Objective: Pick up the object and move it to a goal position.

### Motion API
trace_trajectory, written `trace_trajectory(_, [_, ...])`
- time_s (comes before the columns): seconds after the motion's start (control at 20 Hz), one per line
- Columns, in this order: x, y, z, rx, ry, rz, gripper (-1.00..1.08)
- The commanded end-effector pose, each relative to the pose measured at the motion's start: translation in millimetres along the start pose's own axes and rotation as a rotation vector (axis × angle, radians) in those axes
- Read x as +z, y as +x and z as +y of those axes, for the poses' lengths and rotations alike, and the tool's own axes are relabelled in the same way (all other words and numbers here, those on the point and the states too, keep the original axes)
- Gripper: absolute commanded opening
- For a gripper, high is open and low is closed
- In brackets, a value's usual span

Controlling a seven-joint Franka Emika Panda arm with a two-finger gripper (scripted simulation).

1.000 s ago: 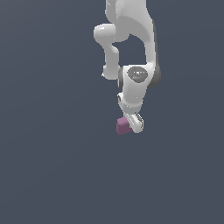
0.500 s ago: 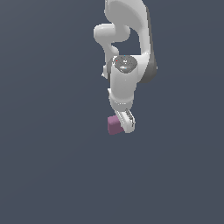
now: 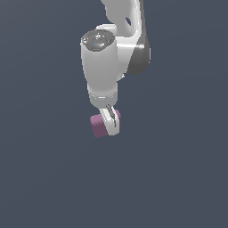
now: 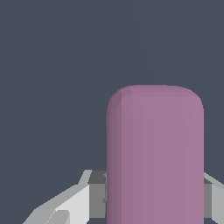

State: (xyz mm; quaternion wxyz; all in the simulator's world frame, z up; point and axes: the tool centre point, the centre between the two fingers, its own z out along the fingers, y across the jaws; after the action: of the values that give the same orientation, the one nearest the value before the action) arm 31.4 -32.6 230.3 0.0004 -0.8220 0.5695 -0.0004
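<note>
The object [image 3: 98,125] is a small mauve-purple block with rounded edges, held under the white arm in the exterior view. My gripper [image 3: 110,124] is shut on it, one white finger [image 3: 110,121] crossing its near face and hiding part of it. In the wrist view the object [image 4: 155,153] fills the middle as a tall purple slab, with grey-white fingers [image 4: 89,194] pressed against both of its sides. The block hangs against the plain dark grey background, and I cannot tell how high it is above any surface.
The white arm [image 3: 104,62] reaches down from the top of the exterior view, its wide wrist housing just above the gripper. Around it there is only an even dark grey background with no other objects, edges or goal marker showing.
The arm has swung toward the exterior view's left and nearer the camera, carrying the purple block with it. The gripper stays shut on the block throughout.
</note>
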Motion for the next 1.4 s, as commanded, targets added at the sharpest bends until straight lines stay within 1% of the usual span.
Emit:
trace_trajectory(0.0, [-17.7, 18.3, -3.3, -0.001, -0.001, 0.0, -1.0])
trace_trajectory(0.25, [-47.0, 50.0, -9.3, -0.001, -0.001, 0.0, -1.0])
trace_trajectory(0.7, [-87.9, 94.2, -19.1, -0.002, -0.001, 0.0, -1.0])
trace_trajectory(1.0, [-108.1, 116.3, -24.7, -0.002, -0.001, 0.0, -1.0])
trace_trajectory(1.35, [-121.9, 131.7, -28.9, -0.002, -0.001, 0.0, -1.0])
